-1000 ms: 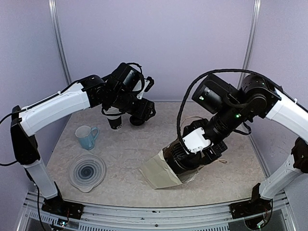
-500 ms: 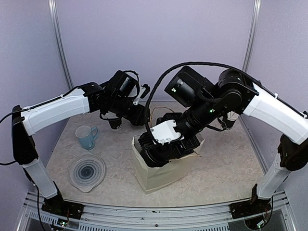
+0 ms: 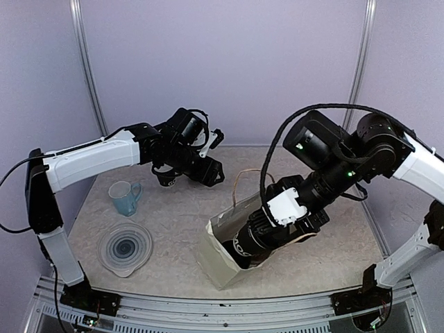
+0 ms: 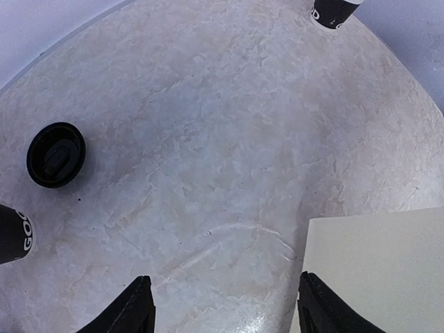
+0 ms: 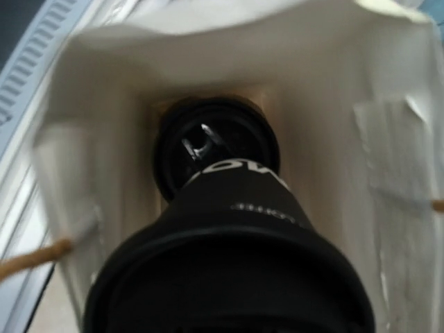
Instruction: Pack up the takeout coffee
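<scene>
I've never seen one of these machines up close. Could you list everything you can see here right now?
Paper bag: one, cream, string handles, front centre of the table, open.
Cup in bag: at least one, black with white lettering, inside the bag.
Other cups: two, black, back of the table.
Loose lid: one, black, flat on the table.
Mug: one, pale blue, left side.
Round dish: one, clear, front left.
Left fingers: black, open, empty, above the table.
Right arm: white and black, tip in the bag, fingers hidden.
</scene>
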You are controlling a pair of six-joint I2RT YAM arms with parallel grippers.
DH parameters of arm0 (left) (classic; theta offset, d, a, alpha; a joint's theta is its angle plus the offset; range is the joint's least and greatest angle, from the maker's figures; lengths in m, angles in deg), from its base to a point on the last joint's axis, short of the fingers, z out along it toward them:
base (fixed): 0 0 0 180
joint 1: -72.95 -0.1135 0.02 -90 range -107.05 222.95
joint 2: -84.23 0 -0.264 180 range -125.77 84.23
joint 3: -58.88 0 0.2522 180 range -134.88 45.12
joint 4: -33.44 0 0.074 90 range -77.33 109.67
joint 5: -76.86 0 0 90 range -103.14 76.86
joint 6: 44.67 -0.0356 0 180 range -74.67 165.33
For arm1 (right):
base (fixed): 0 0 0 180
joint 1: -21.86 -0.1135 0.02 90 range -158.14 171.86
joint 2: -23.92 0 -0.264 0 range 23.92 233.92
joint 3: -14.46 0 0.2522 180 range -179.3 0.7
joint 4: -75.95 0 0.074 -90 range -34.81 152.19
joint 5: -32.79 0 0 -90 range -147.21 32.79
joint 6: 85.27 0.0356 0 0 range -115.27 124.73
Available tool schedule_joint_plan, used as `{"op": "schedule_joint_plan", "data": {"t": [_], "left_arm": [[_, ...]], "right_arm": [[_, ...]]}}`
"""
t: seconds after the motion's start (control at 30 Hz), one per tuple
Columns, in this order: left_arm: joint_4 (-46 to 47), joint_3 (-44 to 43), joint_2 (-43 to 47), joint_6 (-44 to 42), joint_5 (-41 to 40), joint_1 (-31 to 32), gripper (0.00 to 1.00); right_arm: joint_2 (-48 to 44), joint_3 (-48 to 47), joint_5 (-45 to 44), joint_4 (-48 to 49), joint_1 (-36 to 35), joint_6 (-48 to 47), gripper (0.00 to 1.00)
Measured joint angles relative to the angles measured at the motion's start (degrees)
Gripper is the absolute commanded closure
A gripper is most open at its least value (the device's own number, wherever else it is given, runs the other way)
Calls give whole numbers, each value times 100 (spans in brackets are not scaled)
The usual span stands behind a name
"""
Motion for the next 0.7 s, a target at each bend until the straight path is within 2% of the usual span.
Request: {"op": "schedule_joint_plan", "data": {"t": [0.27,0.7], "left_arm": [[-98,-275,-549,0,114,0,33],[-140,-479,-1043,-7,328,0,33]], "right_arm": [[-522,1001,120,-177,0,-118,52],[-844,1375,599,-199,0,-234,53]]}}
